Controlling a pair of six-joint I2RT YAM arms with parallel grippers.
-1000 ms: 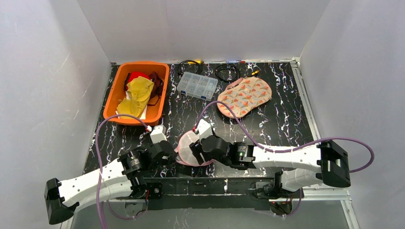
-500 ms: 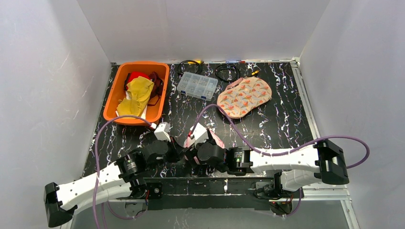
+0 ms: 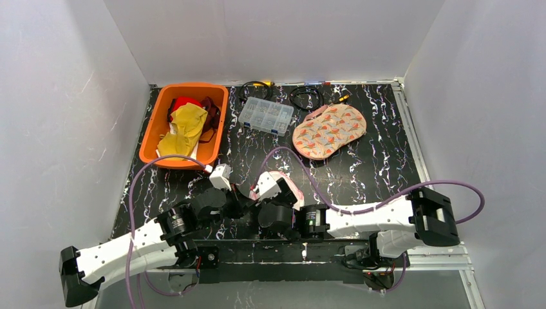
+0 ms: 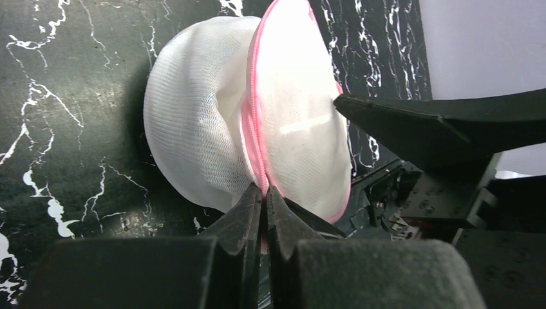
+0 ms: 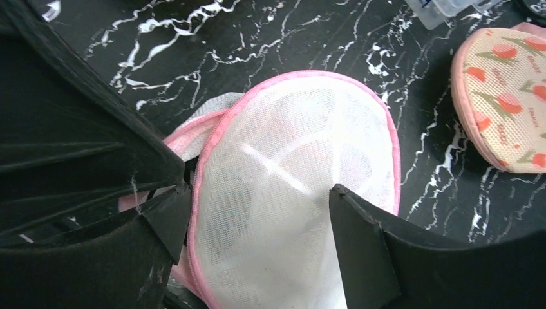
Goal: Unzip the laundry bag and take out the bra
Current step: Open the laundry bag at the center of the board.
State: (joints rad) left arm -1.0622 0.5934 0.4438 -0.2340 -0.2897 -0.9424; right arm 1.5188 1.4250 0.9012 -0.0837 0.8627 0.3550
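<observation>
The laundry bag [image 5: 290, 193] is white mesh with a pink zipper edge. It stands tilted up near the table's front edge and is mostly hidden under the wrists in the top view [image 3: 291, 187]. My left gripper [image 4: 264, 190] is shut on the pink zipper seam [image 4: 254, 129] at the bag's lower edge. My right gripper [image 5: 257, 192] has its jaws wide apart over the bag and is not holding it. A pale shape shows through the mesh. The bra itself cannot be made out.
An orange bin [image 3: 152, 138] of clothes stands at the back left. A clear plastic box [image 3: 265, 116] and a floral pad [image 3: 329, 131] lie behind the bag. Cables [image 3: 306, 96] lie along the back wall. The arms' base rail runs just in front of the bag.
The left gripper has drawn closer to the right one. The bag has gone from lying open to view to being tipped up and mostly covered by the right wrist.
</observation>
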